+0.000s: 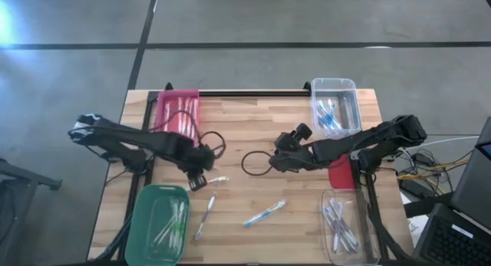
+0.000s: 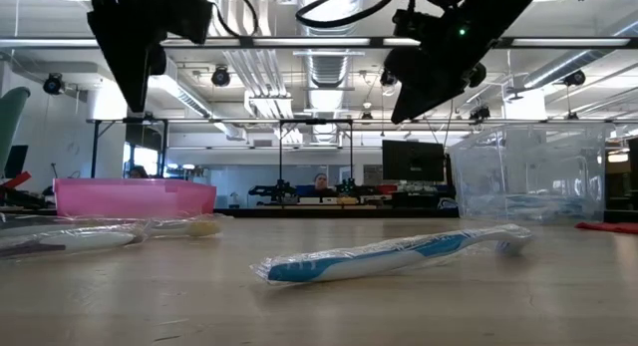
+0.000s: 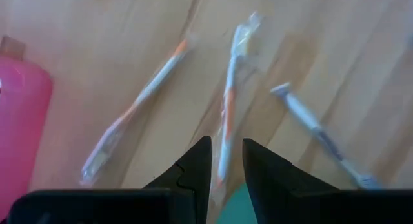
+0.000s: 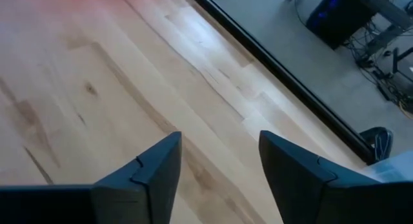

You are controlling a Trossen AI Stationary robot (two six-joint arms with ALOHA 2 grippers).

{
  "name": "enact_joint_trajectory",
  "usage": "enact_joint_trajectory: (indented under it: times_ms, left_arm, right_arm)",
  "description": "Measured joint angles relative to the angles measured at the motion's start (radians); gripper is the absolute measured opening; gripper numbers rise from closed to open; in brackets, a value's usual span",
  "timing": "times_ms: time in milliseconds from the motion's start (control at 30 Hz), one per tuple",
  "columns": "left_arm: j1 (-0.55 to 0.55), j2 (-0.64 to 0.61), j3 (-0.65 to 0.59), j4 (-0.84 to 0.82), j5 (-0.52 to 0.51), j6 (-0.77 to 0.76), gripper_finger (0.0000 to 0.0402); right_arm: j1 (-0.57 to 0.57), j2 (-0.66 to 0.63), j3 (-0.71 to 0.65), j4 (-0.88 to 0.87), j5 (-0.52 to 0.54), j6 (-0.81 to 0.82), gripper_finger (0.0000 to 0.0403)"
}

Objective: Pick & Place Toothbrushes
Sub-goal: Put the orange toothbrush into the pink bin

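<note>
Wooden worktop (image 1: 253, 128) carries loose toothbrushes (image 1: 265, 213). Left gripper (image 3: 226, 161): jaws narrowly parted, holding nothing, an orange-marked toothbrush (image 3: 227, 108) lying just ahead between them. Right gripper (image 4: 219, 159): jaws wide, empty, over bare wood.

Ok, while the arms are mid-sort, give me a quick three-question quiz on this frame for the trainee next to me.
1. True or false: the right gripper is clamped on a toothbrush.
2. Where is the blue-and-white plastic toothbrush in its clear wrapper?
A. inside the green bin
B. loose on the wooden table
C. between the right gripper's fingers
3. How many thin pale plastic toothbrushes does the left wrist view show?

Key:
1. False. Its fingers stand wide apart over bare wood, with nothing between them.
2. B.
3. Three.
</note>
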Motion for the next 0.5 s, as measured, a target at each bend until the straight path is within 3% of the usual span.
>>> enact_joint_trajectory:
  times_ms: [200,500]
  left_arm:
    - [-0.001,0.153,0.063,-0.05,0.013,0.017,0.0092]
    - [-0.019,0.298,0.046,-0.045,0.1,0.045,0.0092]
  right_arm:
    - [0.001,0.0,0.0,-0.002,-0.001,-0.001,0.0211]
    - [0.002,0.0,-0.016,-0.009,-0.045,-0.01,0.0224]
